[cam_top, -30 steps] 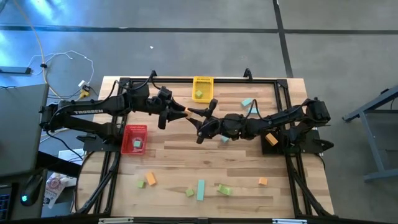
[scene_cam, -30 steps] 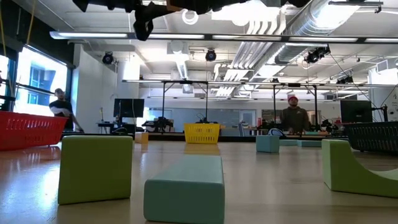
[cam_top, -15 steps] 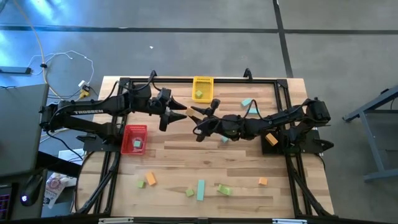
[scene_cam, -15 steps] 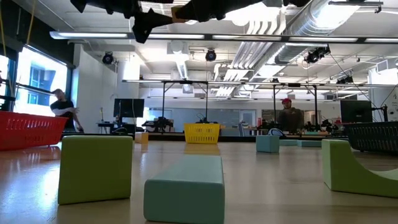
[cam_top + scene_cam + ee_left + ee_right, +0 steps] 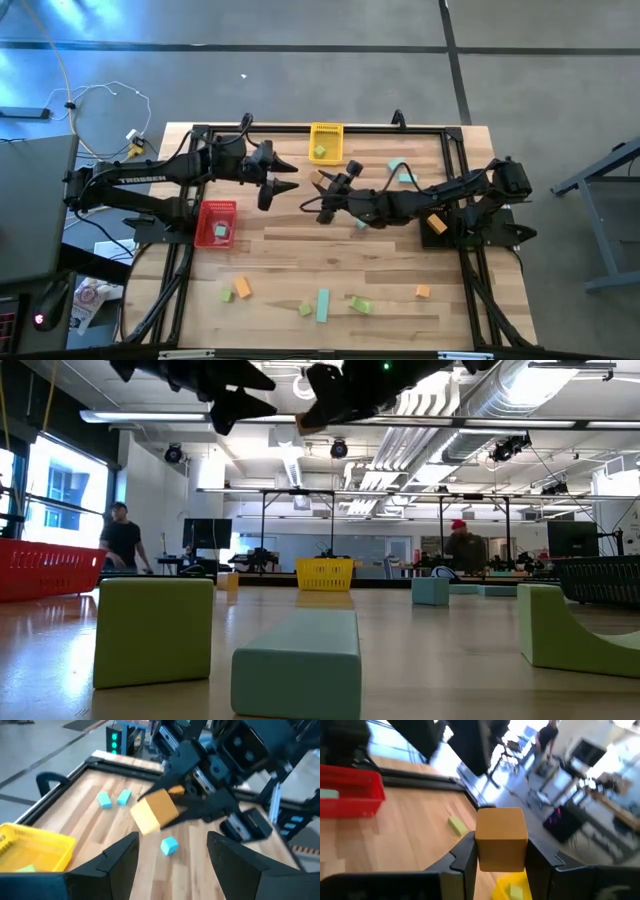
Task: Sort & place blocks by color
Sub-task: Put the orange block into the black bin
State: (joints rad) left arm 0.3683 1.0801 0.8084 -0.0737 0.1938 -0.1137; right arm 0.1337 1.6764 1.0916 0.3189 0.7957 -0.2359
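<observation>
An orange block (image 5: 501,839) hangs high over the middle of the table, with my right gripper (image 5: 324,183) shut on it. My left gripper (image 5: 287,178) stands open just to the block's left, fingers spread and touching nothing; in its wrist view the block (image 5: 152,812) floats ahead of the open fingers. Loose light green, orange and teal blocks lie on the table: teal ones (image 5: 397,165) at the far right, and a teal bar (image 5: 323,305) with green (image 5: 360,304) and orange (image 5: 241,288) cubes by the near edge. My right gripper pinches the orange block by two opposite side faces (image 5: 479,851) between its two fingers. The fingers reach almost level from the table's right side. The block sits lifted clear, high above the table, its front end sticking out past the fingertips (image 5: 172,790).
A yellow bin (image 5: 326,131) at the far edge holds a green block. A red bin (image 5: 217,210) at the left holds a teal one. A dark bin (image 5: 432,232) under the right arm holds an orange block. People move in the room beyond the table.
My left gripper has opened and let go of the orange block, which stays in my right gripper. The two grippers now stand a little apart. Both wrists have rolled, and the right one has sunk slightly with the block.
</observation>
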